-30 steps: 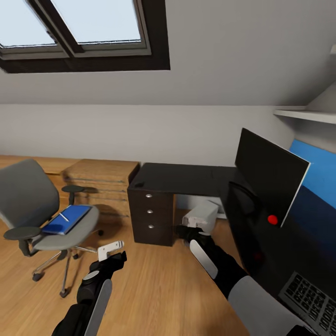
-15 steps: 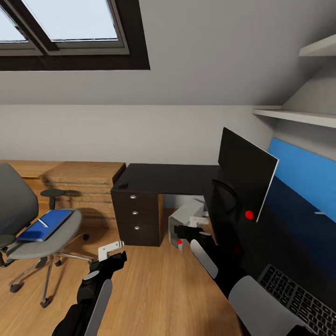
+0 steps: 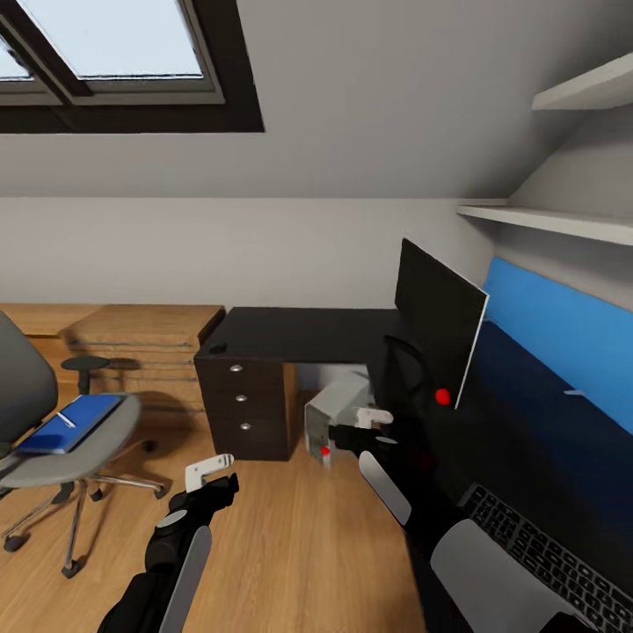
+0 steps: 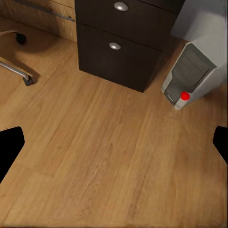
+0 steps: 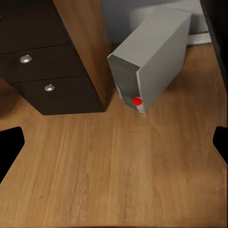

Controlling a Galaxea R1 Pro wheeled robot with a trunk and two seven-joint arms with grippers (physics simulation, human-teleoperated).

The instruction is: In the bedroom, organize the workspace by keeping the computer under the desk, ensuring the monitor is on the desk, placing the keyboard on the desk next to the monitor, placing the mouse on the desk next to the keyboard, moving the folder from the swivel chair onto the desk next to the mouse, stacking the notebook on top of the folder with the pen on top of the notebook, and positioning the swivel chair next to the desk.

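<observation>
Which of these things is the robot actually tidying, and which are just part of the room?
Part of the job:
computer
monitor
keyboard
desk
swivel chair
blue folder

Just there:
skylight window
wall shelves
wooden chest

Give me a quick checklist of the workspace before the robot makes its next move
1. Grey tower computer under the dark desk: ok, standing on the floor in the desk's opening.
2. Black flat monitor on the desk: ok.
3. Blue folder moved to the desk: not ok, it lies on the grey swivel chair.
4. Black keyboard next to the monitor: ok.
5. Left hand empty: ok, open.
6. Right hand empty: ok, open.
</observation>
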